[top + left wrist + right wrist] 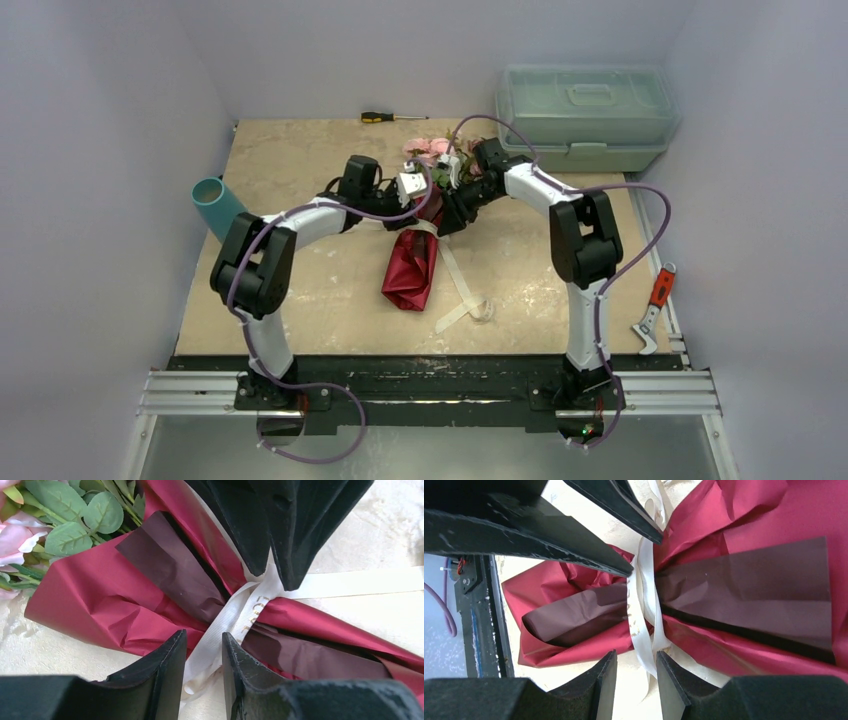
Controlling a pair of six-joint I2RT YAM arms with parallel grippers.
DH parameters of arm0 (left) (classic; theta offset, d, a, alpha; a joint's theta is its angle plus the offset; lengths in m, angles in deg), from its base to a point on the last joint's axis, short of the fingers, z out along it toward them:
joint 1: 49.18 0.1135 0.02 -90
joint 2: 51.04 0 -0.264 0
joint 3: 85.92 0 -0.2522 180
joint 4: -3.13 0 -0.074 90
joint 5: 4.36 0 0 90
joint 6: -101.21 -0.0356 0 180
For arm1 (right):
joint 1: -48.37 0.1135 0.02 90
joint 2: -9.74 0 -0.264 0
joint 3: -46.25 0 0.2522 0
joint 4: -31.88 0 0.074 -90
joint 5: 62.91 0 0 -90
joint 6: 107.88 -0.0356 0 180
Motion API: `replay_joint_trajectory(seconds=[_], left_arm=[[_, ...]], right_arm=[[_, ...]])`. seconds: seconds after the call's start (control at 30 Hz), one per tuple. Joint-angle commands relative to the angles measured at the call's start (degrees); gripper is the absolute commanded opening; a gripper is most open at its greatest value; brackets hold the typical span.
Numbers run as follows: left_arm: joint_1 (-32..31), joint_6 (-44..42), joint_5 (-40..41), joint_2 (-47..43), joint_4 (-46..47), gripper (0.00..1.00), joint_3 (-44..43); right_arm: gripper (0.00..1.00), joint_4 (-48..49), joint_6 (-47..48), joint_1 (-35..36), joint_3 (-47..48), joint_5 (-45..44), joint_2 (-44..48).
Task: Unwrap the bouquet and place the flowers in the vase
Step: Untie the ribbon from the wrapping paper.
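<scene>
The bouquet lies on the tabletop, its maroon paper cone (410,270) pointing toward me and its flowers (435,152) at the far end. Cream ribbon (235,615) crosses the paper's pinched waist, and loose tails (462,290) trail to the right. Both grippers meet at that waist from opposite sides. My left gripper (204,640) is open, with ribbon lying slack in the gap. My right gripper (636,657) is open too, the ribbon (644,610) just beyond its tips. Pink petals and green leaves (75,520) show in the left wrist view. The teal vase (215,203) stands at the table's left edge.
A pale green toolbox (585,115) stands at the back right. A yellow-and-black screwdriver (390,117) lies along the back edge. A red-handled tool (655,300) rests on the right rim. Grey walls enclose the table on three sides.
</scene>
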Motion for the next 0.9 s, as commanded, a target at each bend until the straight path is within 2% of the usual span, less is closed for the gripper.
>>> replay_joint_trajectory(seconds=[0.0, 0.2, 0.27, 0.3, 0.33, 0.4, 0.43, 0.53, 0.6, 0.87], left_arm=[[-0.2, -4.0, -0.7, 2.1, 0.1, 0.32, -2.7], [-0.4, -6.8, -0.3, 2.8, -4.4, 0.34, -2.5], [-0.4, -8.4, 0.4, 2.8, -5.6, 0.35, -1.8], [-0.4, -8.7, 1.0, 3.0, -6.1, 0.35, -1.7], [-0.4, -9.0, 1.7, 3.2, -6.6, 0.33, -1.7], [-0.4, -9.1, 2.3, 3.4, -7.5, 0.24, -1.9], [-0.4, -9.0, 2.5, 3.3, -7.7, 0.2, -1.9], [-0.3, -7.5, 3.0, 2.8, -7.8, 0.05, -2.0], [0.1, -6.0, 3.0, 2.1, -7.7, 0.0, -2.0], [5.5, 5.3, 2.8, -1.5, -2.3, 0.0, 0.5]], right_arm=[[0.38, 1.8, -1.3, 0.6, 2.3, 1.1, -1.1], [0.37, 3.6, -2.1, 1.5, 1.6, -0.8, -2.2], [0.34, 3.8, -2.1, 1.5, 1.7, -1.8, -2.1], [0.3, 3.6, -1.8, 1.5, 1.9, -2.1, -2.1], [0.19, 3.3, -1.5, 1.5, 2.1, -2.2, -2.1], [0.03, 2.3, -0.1, 1.5, 2.3, -2.4, -1.9], [0.0, 1.9, 0.5, 1.5, 2.2, -2.2, -1.7], [0.0, 0.9, 1.9, 1.3, 1.3, -2.5, -0.5], [0.0, 0.7, 2.4, 0.7, 0.2, -2.7, 0.5], [0.0, 0.7, 4.7, -1.2, -6.0, -4.5, 3.8]])
